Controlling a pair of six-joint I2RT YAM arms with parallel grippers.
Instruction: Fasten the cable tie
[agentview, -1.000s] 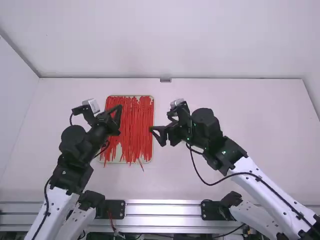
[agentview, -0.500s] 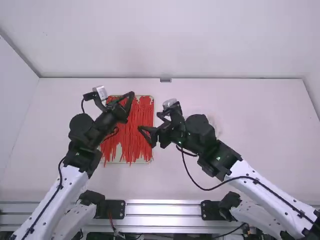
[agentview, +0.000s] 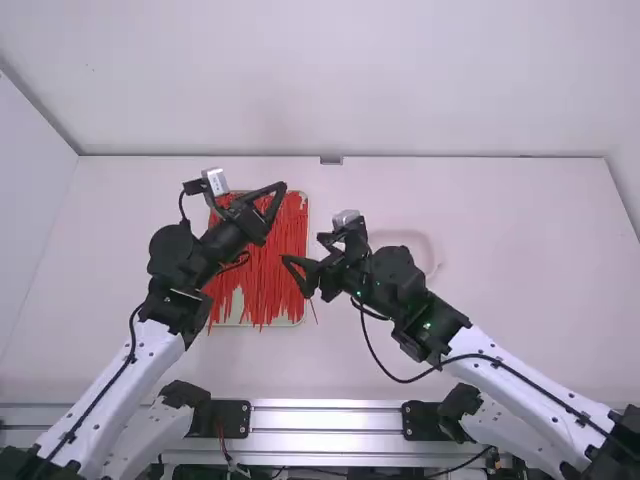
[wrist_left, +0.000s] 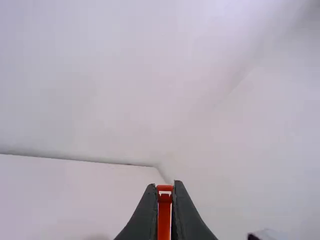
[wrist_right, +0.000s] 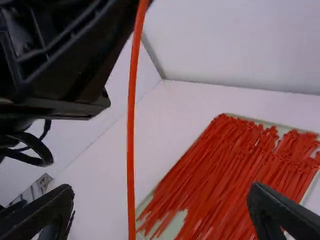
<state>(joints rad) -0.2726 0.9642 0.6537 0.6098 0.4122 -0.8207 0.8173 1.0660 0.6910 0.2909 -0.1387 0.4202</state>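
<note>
Two grippers meet over the tray (agentview: 290, 322) of red ties (agentview: 260, 270), which lies toward nine o'clock on the white table (agentview: 500, 230). We see the left gripper (wrist_left: 164, 188) pressed together on one orange-red cable tie (wrist_left: 164, 215), up above the tray's twelve o'clock end. The right gripper (agentview: 303, 270), at about five o'clock from it, has its fingers (wrist_right: 280, 215) spread wide. The hanging cable tie runs from the left gripper down between the right one's open fingers.
</note>
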